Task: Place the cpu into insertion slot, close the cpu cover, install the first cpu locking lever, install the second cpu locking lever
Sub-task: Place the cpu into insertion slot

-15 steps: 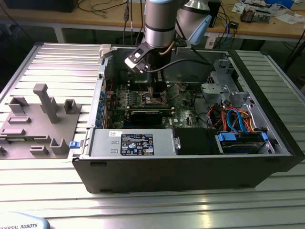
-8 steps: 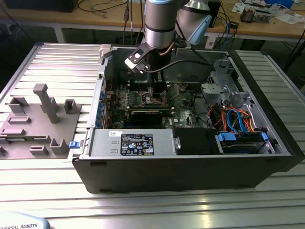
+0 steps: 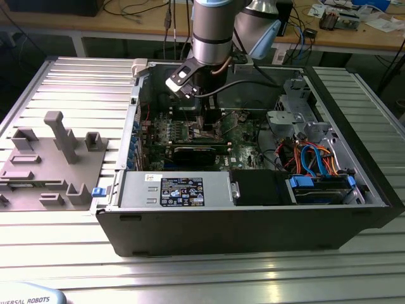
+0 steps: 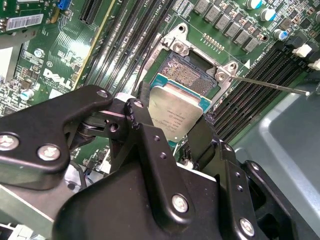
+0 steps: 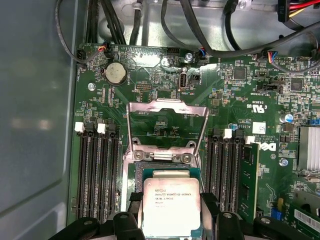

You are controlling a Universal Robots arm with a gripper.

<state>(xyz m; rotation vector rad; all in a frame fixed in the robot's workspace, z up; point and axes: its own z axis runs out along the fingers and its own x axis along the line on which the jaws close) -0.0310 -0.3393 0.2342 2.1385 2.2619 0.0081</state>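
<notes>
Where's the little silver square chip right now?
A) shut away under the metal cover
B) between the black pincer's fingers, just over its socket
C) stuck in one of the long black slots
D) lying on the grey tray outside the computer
B: in both wrist views the cpu sits gripped in the pincer, just over the insertion slot, while the cpu cover stands flipped open.

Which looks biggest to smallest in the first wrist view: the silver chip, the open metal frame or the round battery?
1. The cpu cover and the cpu look much alike; the cpu is nearer the camera, so I won't rank them.
2. The round battery, clearly smallest.
</notes>
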